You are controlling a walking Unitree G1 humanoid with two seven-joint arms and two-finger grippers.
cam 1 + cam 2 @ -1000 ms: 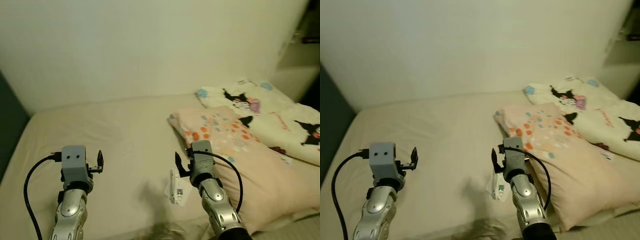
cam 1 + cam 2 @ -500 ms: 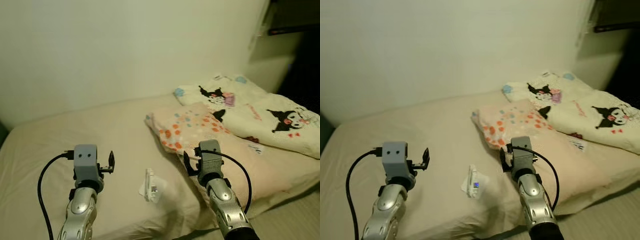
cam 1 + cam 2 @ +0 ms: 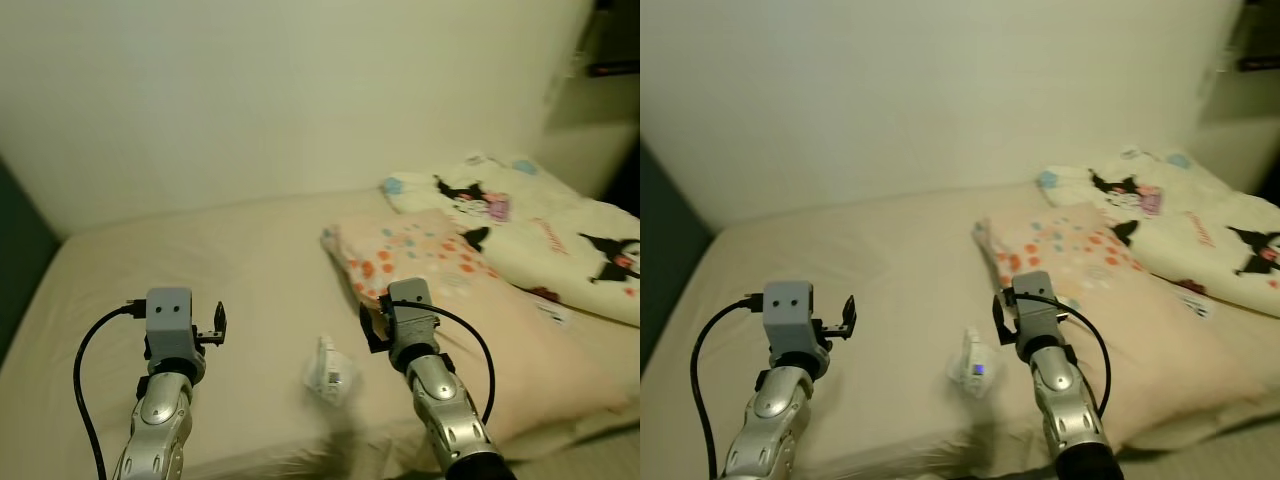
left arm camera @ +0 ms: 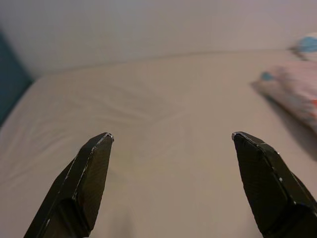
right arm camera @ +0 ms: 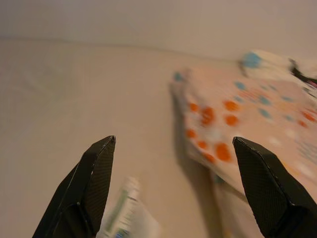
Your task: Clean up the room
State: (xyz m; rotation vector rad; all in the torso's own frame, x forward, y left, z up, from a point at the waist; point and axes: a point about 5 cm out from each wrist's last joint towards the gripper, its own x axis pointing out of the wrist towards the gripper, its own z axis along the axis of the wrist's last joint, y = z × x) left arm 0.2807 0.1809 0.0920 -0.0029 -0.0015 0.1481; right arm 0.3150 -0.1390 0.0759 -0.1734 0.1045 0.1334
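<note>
A small white packet (image 3: 330, 371) with a blue mark lies on the beige bed sheet (image 3: 230, 260), near the bed's front edge. My right gripper (image 5: 173, 144) hovers open just right of the packet, which shows by one finger (image 5: 126, 218). Beside that arm lies a pink pillow (image 3: 450, 280) with orange and blue dots. My left gripper (image 4: 171, 141) is open over bare sheet, further left and well apart from the packet. Nothing is between either pair of fingers.
A white blanket with black cartoon figures (image 3: 545, 220) lies behind the pink pillow at the right. A pale wall (image 3: 300, 90) runs along the bed's far side. A dark blue surface (image 3: 15, 270) borders the bed's left end. Dark shelving (image 3: 610, 50) stands at the top right.
The whole view swung right and has come back left, so the camera moved. Both arms have moved a little with fingers open. The packet now looks more bunched than flat.
</note>
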